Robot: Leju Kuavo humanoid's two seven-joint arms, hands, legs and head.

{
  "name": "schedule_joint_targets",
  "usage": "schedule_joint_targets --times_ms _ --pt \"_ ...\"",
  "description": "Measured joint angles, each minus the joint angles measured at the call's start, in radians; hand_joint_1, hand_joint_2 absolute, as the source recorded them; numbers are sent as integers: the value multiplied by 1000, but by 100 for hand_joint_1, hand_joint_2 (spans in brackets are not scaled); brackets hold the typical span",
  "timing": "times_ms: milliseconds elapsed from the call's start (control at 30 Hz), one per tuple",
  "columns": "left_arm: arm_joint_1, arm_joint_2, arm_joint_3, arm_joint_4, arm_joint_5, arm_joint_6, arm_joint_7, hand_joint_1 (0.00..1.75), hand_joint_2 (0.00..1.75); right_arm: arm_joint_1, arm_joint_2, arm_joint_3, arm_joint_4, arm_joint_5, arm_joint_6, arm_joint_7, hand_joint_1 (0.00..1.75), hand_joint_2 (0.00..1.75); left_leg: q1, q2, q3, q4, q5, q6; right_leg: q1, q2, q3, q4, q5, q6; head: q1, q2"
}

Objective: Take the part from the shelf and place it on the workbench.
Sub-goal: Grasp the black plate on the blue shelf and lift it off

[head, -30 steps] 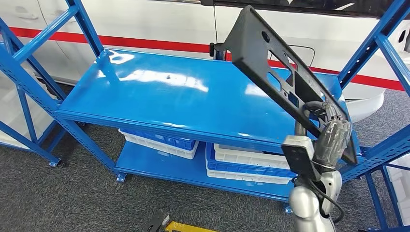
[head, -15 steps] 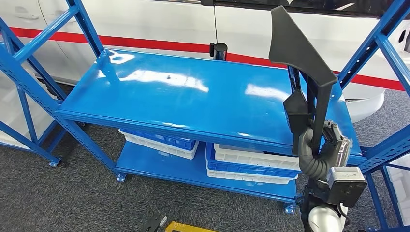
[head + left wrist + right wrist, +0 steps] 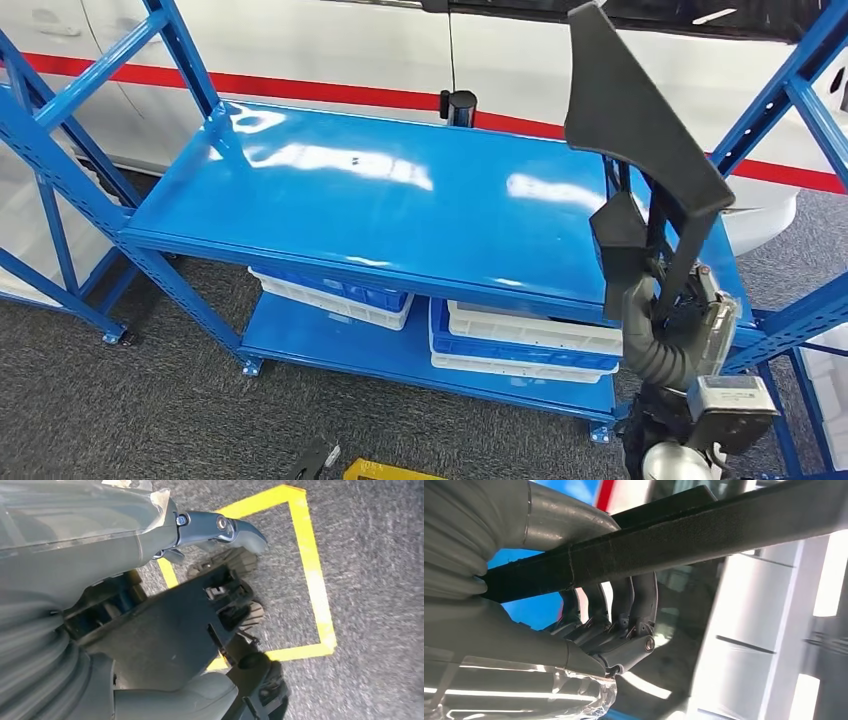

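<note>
Part (image 3: pixel 640 130): a flat black bracket held upright and clear above the right end of the blue shelf (image 3: pixel 380 200), gripped at its lower end by the right hand (image 3: pixel 668 300), dark fingers (image 3: pixel 624 605) wrapped around its edge. Left hand (image 3: pixel 220 527) hangs over grey floor marked with yellow tape (image 3: pixel 312 570); its finger state cannot be told.

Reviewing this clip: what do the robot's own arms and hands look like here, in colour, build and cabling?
The right arm is silver at its base, with a black ribbed hose and a grey box-shaped module near the wrist. The right hand has a light grey ribbed cover, a thick grey thumb, darker metallic fingers with small screws, and clear plastic wrap. The left hand has the same grey cover and wrap.
</note>
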Motion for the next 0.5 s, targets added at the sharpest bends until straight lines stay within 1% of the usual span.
schedule_joint_targets --times_ms 33,67,100,133,167,200,233,267,300,367,400,433,467,500 --pt "1 0 1 0 2 0 0 0 175 4 -1 0 -12 3 2 -4 175 175 1 -1 0 0 -1 0 -1 0 -42 70 -22 0 0 0" --pt "2 -1 3 0 3 0 0 0 175 9 -2 0 -24 5 4 -7 175 175 2 -2 1 0 -2 0 -3 0 -77 124 -34 3 0 0" --pt "4 -1 5 0 3 0 0 0 175 15 -3 0 -36 7 6 -10 175 175 3 -4 2 1 -3 -3 -6 0 -98 147 -30 11 -1 0" --pt "5 -1 7 0 4 0 0 0 175 20 -4 0 -46 7 7 -14 175 175 5 -5 4 2 -6 -6 -11 0 -98 127 -10 22 -1 0" --pt "6 -1 9 0 5 0 0 0 175 23 -5 0 -56 8 8 -19 175 175 9 -7 7 4 -9 -12 -17 0 -80 70 25 37 0 0" --pt "6 -1 10 0 6 0 0 0 175 25 -7 0 -66 8 9 -22 175 175 12 -8 10 8 -14 -19 -24 -2 -54 0 62 50 0 0" --pt "6 0 12 0 7 0 -1 0 175 26 -7 1 -75 9 10 -24 175 175 12 -9 10 14 -19 -28 -27 -2 -30 -59 91 57 2 0" --pt "7 0 14 0 8 -1 -1 0 175 28 -9 2 -83 9 10 -26 175 175 11 -10 9 18 -24 -36 -28 -1 -14 -97 110 55 1 0" --pt "7 1 15 0 9 -1 -1 0 175 31 -10 2 -90 8 10 -27 175 175 9 -10 8 21 -26 -43 -27 0 -10 -108 115 47 1 0" --pt "8 2 15 1 10 0 -2 0 175 36 -12 3 -100 7 10 -30 175 175 10 -10 7 21 -26 -50 -24 4 -12 -105 117 28 -3 0" --pt "8 2 15 1 11 0 -2 0 175 37 -12 4 -105 6 11 -31 175 175 13 -8 6 26 -31 -53 -24 4 -13 -105 118 21 -3 0" --pt "8 2 16 1 11 0 -2 0 175 37 -12 4 -108 5 11 -32 175 175 15 -6 -2 45 -45 -56 -23 5 -12 -105 119 14 -4 0" --pt "8 2 16 1 11 -1 -2 0 175 37 -12 4 -111 4 12 -32 175 175 17 -4 -21 86 -70 -59 -23 4 -12 -106 119 7 -4 0" --pt "8 1 16 1 12 -1 -2 0 175 37 -12 5 -113 4 13 -33 175 175 17 -2 -49 146 -103 -61 -20 4 -12 -106 119 1 -4 0"
